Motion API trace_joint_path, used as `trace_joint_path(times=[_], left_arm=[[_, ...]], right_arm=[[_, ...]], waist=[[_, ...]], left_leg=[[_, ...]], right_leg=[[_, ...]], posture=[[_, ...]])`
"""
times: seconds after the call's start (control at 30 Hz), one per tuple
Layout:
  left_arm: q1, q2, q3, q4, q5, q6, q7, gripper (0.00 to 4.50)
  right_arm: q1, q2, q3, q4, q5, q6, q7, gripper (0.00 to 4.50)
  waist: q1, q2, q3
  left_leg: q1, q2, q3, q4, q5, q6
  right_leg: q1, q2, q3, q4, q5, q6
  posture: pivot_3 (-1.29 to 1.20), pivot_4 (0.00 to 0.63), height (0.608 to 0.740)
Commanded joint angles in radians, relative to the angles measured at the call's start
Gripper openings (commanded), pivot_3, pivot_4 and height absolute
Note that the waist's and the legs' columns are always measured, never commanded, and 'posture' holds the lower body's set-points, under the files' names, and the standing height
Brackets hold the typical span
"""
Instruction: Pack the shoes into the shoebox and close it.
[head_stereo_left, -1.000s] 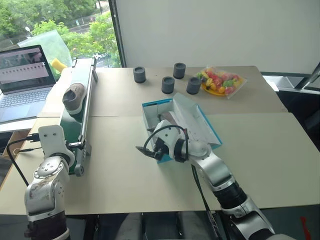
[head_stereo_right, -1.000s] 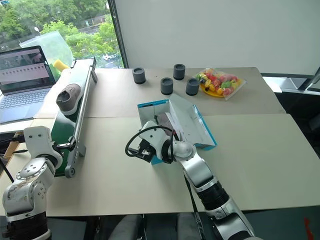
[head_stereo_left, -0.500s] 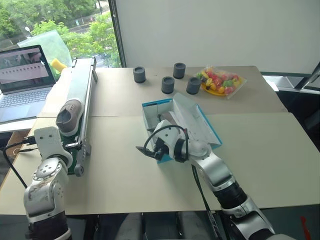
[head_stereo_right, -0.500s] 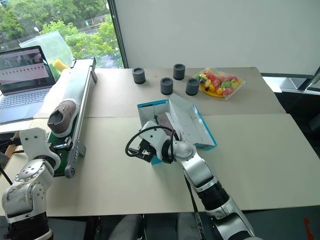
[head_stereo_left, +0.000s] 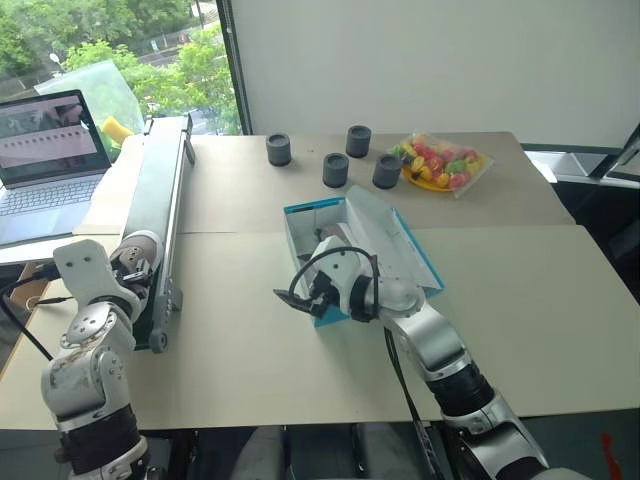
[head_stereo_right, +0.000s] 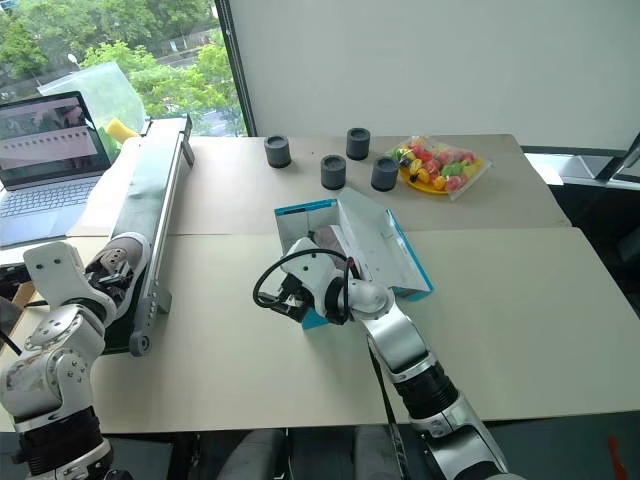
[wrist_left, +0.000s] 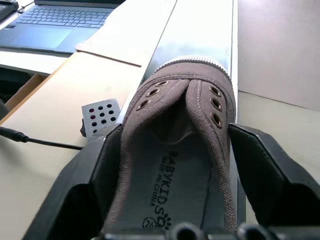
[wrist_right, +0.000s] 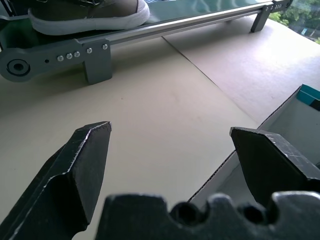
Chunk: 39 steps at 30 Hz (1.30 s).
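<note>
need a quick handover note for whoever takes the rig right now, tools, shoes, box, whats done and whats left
Left tool: fingers on both sides of a grey shoe at the near end of the conveyor belt; it is still closing on it, shoe not lifted yet.
Right tool: open, empty, by the near corner of the blue shoebox.
Shoebox: on the table, lid open, something dark inside, possibly the other shoe; cannot tell.
Left: carry this shoe to the box, check both are in, close the lid.
</note>
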Motion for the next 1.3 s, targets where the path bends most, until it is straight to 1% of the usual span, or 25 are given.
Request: trace_joint_path(times=[0.03, 0.3, 0.63, 0.73, 0.8, 0.93, 1.2, 1.3], left_arm=[[-0.026, -0.006, 0.015, -0.037, -0.014, 0.016, 0.016, 2.65], [-0.027, -0.004, 0.002, -0.042, -0.02, 0.02, 0.02, 2.65], [-0.019, -0.038, -0.009, -0.04, -0.034, 0.044, 0.031, 2.65], [-0.016, -0.051, -0.004, -0.034, -0.035, 0.057, 0.038, 1.94], [-0.015, -0.056, -0.004, -0.034, -0.032, 0.058, 0.04, 1.16], [-0.016, -0.058, -0.009, -0.026, -0.028, 0.064, 0.042, 0.02], [-0.017, -0.053, -0.022, -0.021, -0.01, 0.061, 0.046, 0.02], [0.003, 0.015, -0.11, -0.036, 0.095, -0.034, 0.05, 0.02]], right_arm=[[-0.024, 0.008, -0.025, -0.041, 0.016, -0.001, -0.006, 4.5], [-0.033, 0.008, -0.033, -0.038, 0.018, 0.004, -0.013, 4.5], [-0.046, 0.009, -0.053, -0.042, 0.022, 0.018, -0.015, 4.5], [-0.047, 0.007, -0.057, -0.046, 0.023, 0.023, -0.016, 4.5], [-0.047, 0.005, -0.061, -0.051, 0.025, 0.029, -0.015, 4.5], [-0.05, 0.003, -0.068, -0.056, 0.026, 0.038, -0.018, 4.5], [-0.057, 0.005, -0.08, -0.056, 0.026, 0.053, -0.022, 4.5], [-0.063, 0.018, -0.093, -0.045, 0.035, 0.064, -0.029, 4.5]], waist=[[0.002, 0.0, 0.0], [0.004, 0.0, 0.0], [0.008, 0.0, 0.0], [0.011, 0.0, 0.0], [0.014, 0.0, 0.0], [0.02, 0.0, 0.0], [0.023, 0.0, 0.0], [0.024, 0.0, 0.0]], left_leg=[[0.0, 0.0, 0.0, 0.0, 0.0, 0.0], [0.0, -0.001, 0.0, 0.0, 0.0, 0.0], [0.0, -0.001, 0.0, 0.0, 0.0, 0.0], [0.001, -0.001, 0.0, 0.0, 0.0, 0.0], [0.001, -0.001, 0.0, 0.0, 0.0, 0.0], [0.001, -0.001, 0.0, 0.0, 0.0, 0.0], [0.002, -0.001, 0.0, 0.0, 0.0, 0.0], [0.002, -0.001, 0.0, 0.0, 0.0, 0.0]], right_leg=[[0.0, 0.0, 0.0, 0.0, 0.0, 0.0], [0.0, 0.0, 0.0, 0.0, 0.0, 0.0], [0.001, 0.0, 0.0, 0.0, 0.0, 0.0], [0.001, 0.0, 0.0, 0.0, 0.0, 0.0], [0.001, 0.0, 0.0, 0.0, 0.0, 0.0], [0.001, 0.0, 0.0, 0.0, 0.0, 0.0], [0.002, 0.0, 0.0, 0.0, 0.0, 0.0], [0.002, 0.0, 0.0, 0.0, 0.0, 0.0]], posture=[[0.0, 0.15, 0.74], [0.0, 0.15, 0.74], [0.0, 0.15, 0.74], [0.0, 0.15, 0.74], [0.0, 0.15, 0.74], [0.0, 0.15, 0.74], [0.0, 0.15, 0.74], [0.0, 0.15, 0.74]])
